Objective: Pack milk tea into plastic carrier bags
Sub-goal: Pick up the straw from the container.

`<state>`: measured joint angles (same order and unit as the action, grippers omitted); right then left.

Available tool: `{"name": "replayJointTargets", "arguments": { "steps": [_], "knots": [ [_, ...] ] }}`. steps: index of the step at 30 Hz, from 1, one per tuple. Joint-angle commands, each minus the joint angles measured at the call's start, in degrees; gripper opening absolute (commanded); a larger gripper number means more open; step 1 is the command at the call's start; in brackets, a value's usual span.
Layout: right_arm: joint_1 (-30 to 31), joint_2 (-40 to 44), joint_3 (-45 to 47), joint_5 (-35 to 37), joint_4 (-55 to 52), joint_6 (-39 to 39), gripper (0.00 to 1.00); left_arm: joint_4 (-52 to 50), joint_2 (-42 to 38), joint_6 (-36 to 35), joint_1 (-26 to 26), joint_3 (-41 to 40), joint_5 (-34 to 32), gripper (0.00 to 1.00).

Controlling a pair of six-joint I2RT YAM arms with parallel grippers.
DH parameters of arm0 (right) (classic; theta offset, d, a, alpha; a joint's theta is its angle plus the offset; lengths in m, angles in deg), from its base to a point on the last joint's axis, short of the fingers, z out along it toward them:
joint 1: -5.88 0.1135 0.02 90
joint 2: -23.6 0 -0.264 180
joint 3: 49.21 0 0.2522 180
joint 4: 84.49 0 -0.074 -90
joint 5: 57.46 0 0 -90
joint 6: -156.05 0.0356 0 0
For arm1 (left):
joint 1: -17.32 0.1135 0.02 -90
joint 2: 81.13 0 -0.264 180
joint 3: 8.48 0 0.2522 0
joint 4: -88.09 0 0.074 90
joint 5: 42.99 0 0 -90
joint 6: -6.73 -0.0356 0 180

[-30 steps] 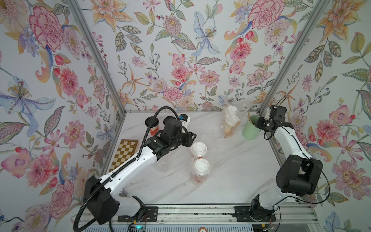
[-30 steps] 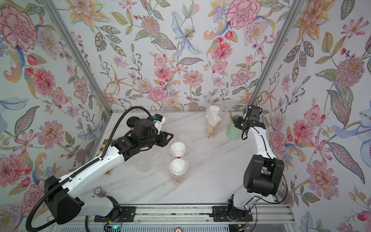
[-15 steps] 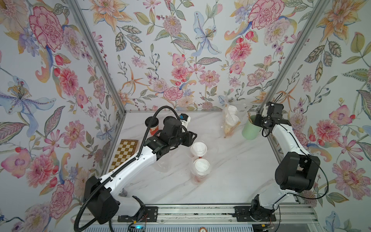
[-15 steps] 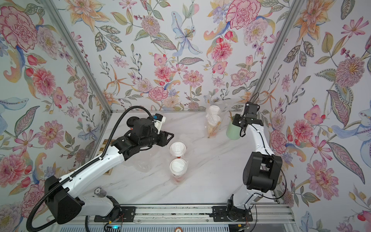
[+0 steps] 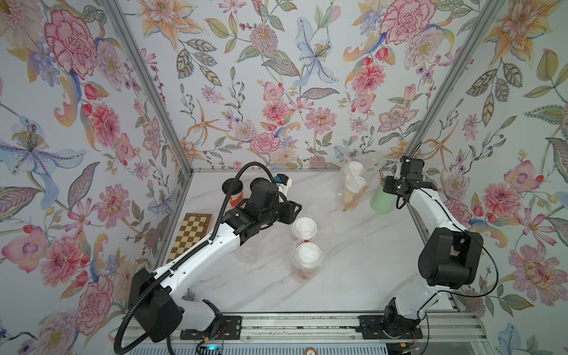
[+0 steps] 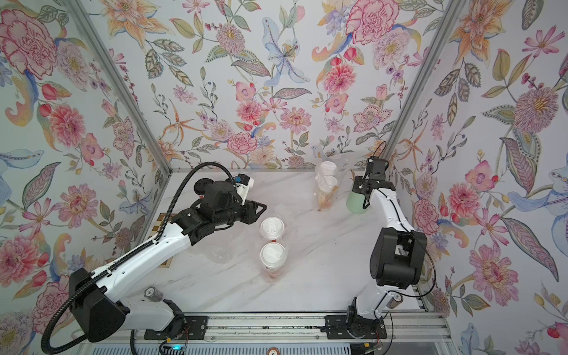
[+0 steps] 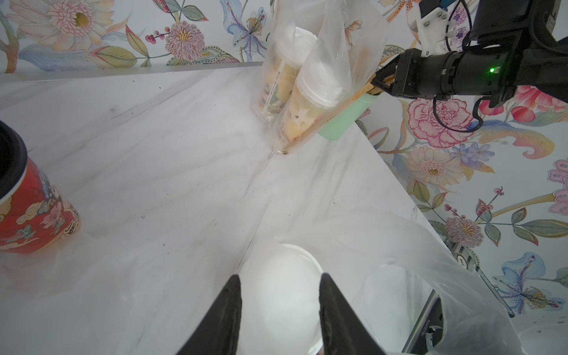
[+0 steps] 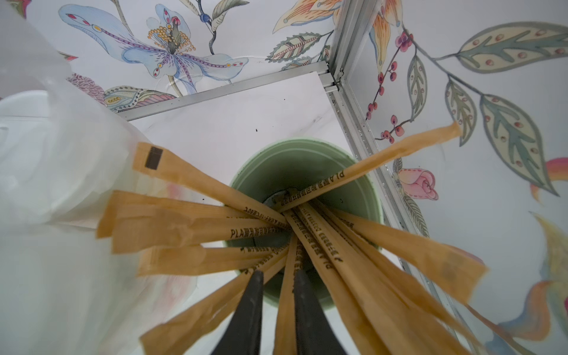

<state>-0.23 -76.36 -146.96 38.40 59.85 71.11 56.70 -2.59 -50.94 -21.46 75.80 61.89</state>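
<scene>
Tabletop, right claw narrower around straw

White links and black joint housings were seen on the left arm and right arm; a ribbed black conduit was looped along the left.

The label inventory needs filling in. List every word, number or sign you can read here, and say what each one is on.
"PLA": on a paper straw wrapper standing in the mint-green cup.
"PLA": on a second wrapper, printed the other way up.
Print following "PLA" on the wrappers: too small to read.
Round sticker on the frame: too blurred to read.
Red cup: pattern only, no words visible.
</scene>
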Motion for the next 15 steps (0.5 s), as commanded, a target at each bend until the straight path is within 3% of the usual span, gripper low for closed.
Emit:
{"name": "replayJointTargets", "arguments": {
  "steps": [1,7,15],
  "knots": [
    [0.56,-0.68,0.07,2.87,1.47,-1.27,0.16,1.28,0.73,0.09,0.9,-0.5,1.15,0.44],
    [0.69,-0.59,1.11,3.96,2.99,-1.74,0.14,1.63,0.65,0.46,0.9,-0.69,1.38,0.44],
    [1.74,3.41,-1.32,5.52,-0.21,-0.46,0.04,1.72,0.56,0.78,0.9,-0.63,1.08,0.44]
  ]
}}
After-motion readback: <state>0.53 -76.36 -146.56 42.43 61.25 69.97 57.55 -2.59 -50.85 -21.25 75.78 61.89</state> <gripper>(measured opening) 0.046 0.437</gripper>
